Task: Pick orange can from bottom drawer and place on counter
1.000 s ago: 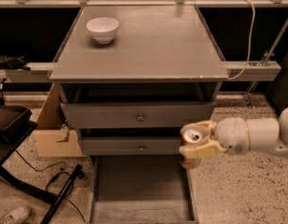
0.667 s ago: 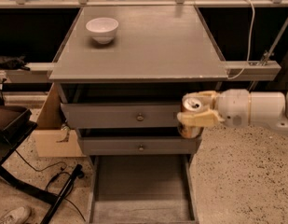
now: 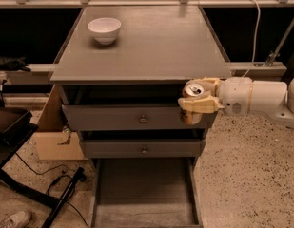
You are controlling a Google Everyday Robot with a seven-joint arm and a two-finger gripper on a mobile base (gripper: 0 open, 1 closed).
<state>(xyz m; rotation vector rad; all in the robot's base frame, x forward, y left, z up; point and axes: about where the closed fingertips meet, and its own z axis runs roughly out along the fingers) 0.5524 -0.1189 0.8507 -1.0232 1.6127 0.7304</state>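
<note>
Cream tool (image 3: 191, 99) by grey counter (image 3: 156, 42) grips a seemingly orange, silver-topped can (image 3: 194, 89); floor (image 3: 251, 175) speckled.

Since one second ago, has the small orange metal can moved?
Yes, upward: held in the end effector, the orange can rose from the lower knobbed grey drawer's level to the upper one's, below the grey counter.

Dim overhead light; tool (image 3: 193, 99) bright beside counter (image 3: 151, 46)

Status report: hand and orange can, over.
Status: hand shut on orange can, at counter front right corner, just below its top. Can clear of open bottom drawer, not yet placed. Only a white bowl back left, not in the way.
</note>
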